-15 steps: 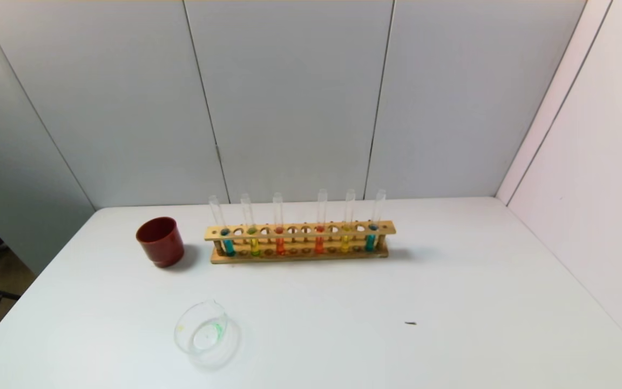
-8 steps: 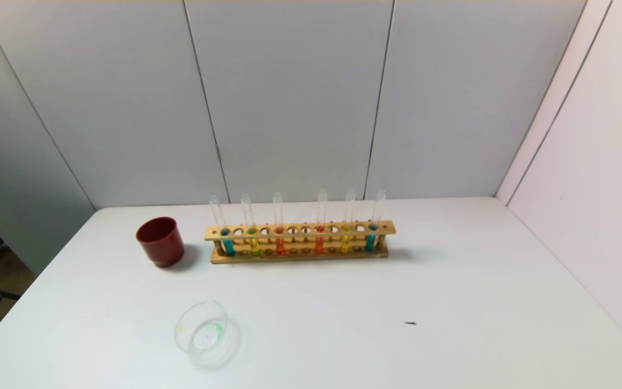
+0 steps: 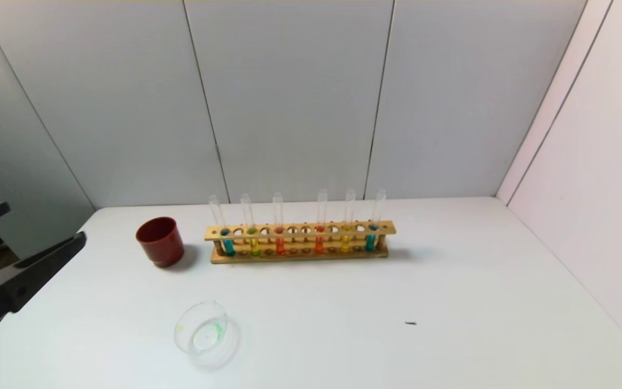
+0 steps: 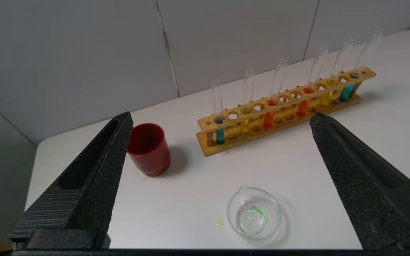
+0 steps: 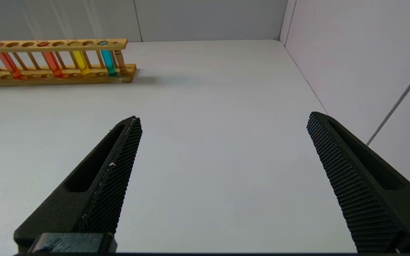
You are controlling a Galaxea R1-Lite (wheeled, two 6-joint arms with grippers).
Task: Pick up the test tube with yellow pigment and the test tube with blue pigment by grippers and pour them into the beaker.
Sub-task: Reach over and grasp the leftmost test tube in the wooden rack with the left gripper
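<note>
Now we've got our left gripper spread wide at the table's left edge; yellow tube and blue tube stand upright in the rack, ahead-right; right gripper gapes too.

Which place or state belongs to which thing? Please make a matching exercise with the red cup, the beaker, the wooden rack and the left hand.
Things:
1. red cup
2. beaker
3. rack
4. left hand

Places or states:
A. holds six tubes upright
B. open and holding nothing, at the left edge of the table
C. stands just left of the rack
D. stands nearest to the robot, in front of the cup

Pairs: 1-C, 2-D, 3-A, 4-B
</note>
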